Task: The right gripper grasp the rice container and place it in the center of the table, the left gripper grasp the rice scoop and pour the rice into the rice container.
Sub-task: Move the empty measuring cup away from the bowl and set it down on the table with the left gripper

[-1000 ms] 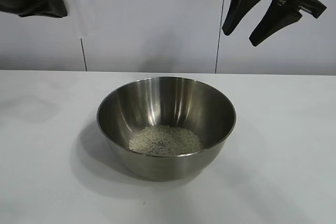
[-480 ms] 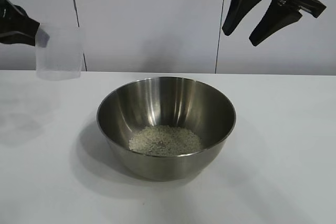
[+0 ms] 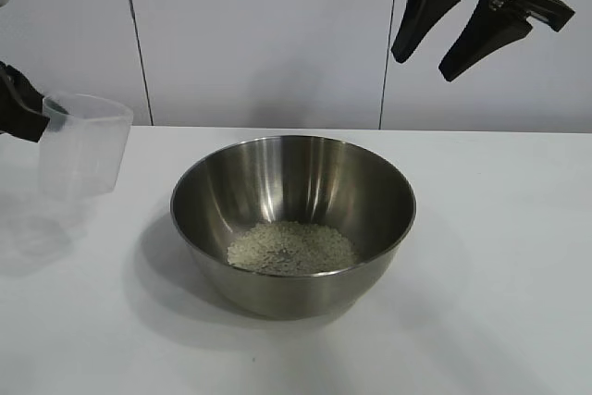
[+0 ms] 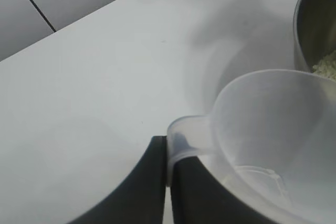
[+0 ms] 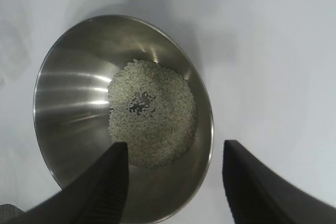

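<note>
The rice container [image 3: 292, 219], a large steel bowl, stands in the middle of the white table [image 3: 499, 256] with a mound of rice [image 3: 291, 247] in its bottom. At the far left my left gripper [image 3: 37, 117] is shut on the tab handle of the rice scoop [image 3: 81, 145]. The scoop hangs upright and looks empty. In the left wrist view the fingers [image 4: 152, 182] pinch the tab of the scoop [image 4: 273, 129], with the bowl's rim [image 4: 315, 30] beyond it. My right gripper [image 3: 424, 67] hangs open high above the bowl's right side, and its wrist view looks down on the bowl [image 5: 73, 87] and rice [image 5: 152, 114].
A white panelled wall [image 3: 268, 34] runs behind the table. Bare tabletop lies to the left, right and front of the bowl. The scoop's faint shadow [image 3: 32, 228] falls on the table at the left.
My left gripper has come down from the top left with the scoop, which now hangs lower and further left. The right gripper, bowl and rice have not moved.
</note>
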